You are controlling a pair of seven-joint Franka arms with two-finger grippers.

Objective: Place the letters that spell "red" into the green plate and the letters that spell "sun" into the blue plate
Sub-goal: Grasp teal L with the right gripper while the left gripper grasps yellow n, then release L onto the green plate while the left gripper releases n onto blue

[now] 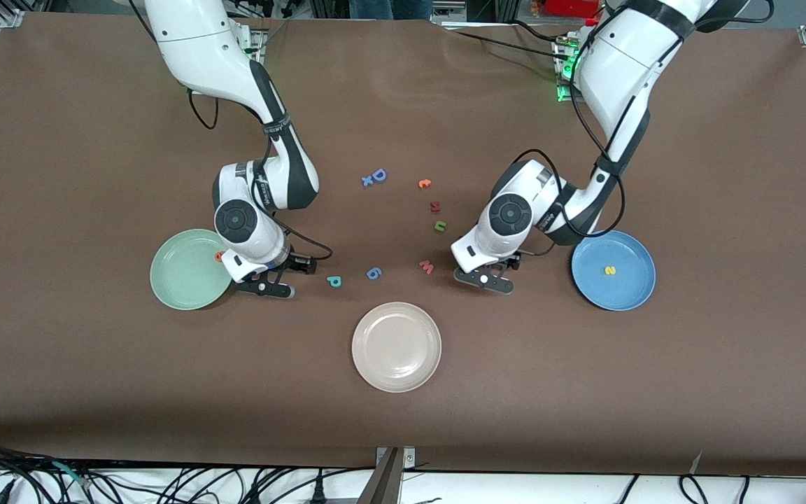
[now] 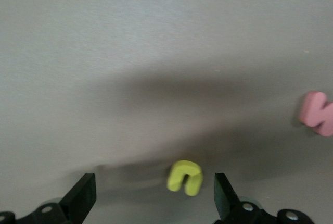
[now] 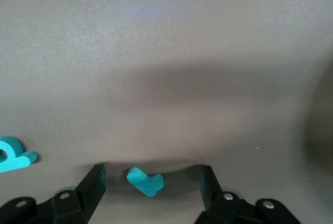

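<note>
My right gripper (image 1: 263,285) is low over the table beside the green plate (image 1: 180,280). In the right wrist view, my right gripper (image 3: 152,174) is open, with the teal "r" (image 3: 145,181) lying between the fingers and gaps on both sides. The teal "d" (image 1: 334,281) lies close by. An orange "e" (image 1: 219,256) shows at the green plate's edge. My left gripper (image 1: 483,278) (image 2: 153,182) is open, low over the yellow "u" (image 2: 185,177). The yellow "s" (image 1: 609,270) lies in the blue plate (image 1: 630,294). The green "n" (image 1: 439,225) lies mid-table.
A cream plate (image 1: 396,364) sits nearest the front camera. A pink "w" (image 1: 427,267) lies beside the left gripper and a blue "6" (image 1: 373,273) beside the teal "d". A dark red letter (image 1: 435,206), an orange curled letter (image 1: 425,183) and a blue "D" (image 1: 378,175) lie farther back.
</note>
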